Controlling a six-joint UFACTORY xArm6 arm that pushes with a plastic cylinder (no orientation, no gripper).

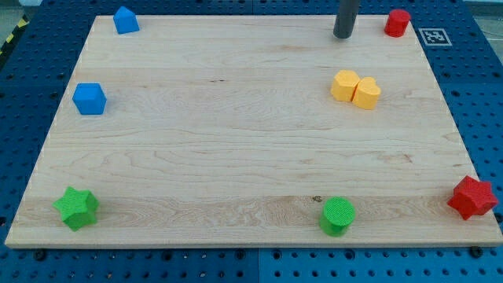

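Where the board (pixel 236 118) meets the view's top edge, my tip (pixel 343 35) stands touching nothing.

Light wooden board (pixel 236 157) lying on a blue perforated desk (pixel 31 63). Along the view's left: a blue block with a peaked top (pixel 126 20) near the top corner, a blue cube (pixel 89 99) below it, and a green star-shaped block (pixel 77 207) at the bottom corner. Right of centre: two yellow blocks (pixel 355 88) touching side by side. Near the view's top right: a red block (pixel 398 23). Bottom edge: a green cylinder (pixel 338 215). Bottom right corner: a red star-shaped block (pixel 472 196). A black-and-white marker tag (pixel 434 35) sits just beyond the board's top right corner.
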